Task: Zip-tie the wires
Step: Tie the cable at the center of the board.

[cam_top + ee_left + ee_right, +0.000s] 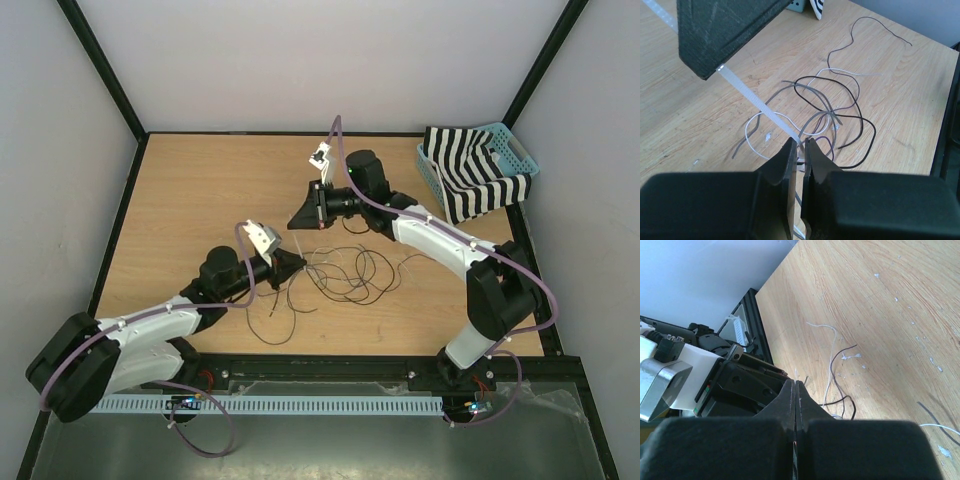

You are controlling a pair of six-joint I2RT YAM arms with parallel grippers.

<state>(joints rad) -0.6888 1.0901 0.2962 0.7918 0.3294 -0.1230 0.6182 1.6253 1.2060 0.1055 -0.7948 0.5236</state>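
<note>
Zip tie (760, 102) stretched between left jaws and right jaws, bars way through gap. Wires (826, 116) sprawl in loops on worktop (200, 190) just ahead of left jaws. Open worktop left of both jaws. Basket (520, 150) behind right jaws, well apart.

White arm shells (150, 330), black joints (500, 290), purple cables (545, 290) — left claw (300, 262), right claw (292, 225), both matte black wedges.

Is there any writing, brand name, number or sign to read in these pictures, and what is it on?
None can be read.
The light blue plastic basket, the black-and-white striped cloth, the white plastic zip tie, the thin black and grey wires and the wooden table show no lettering.
The grey and white box is too blurred to tell.
</note>
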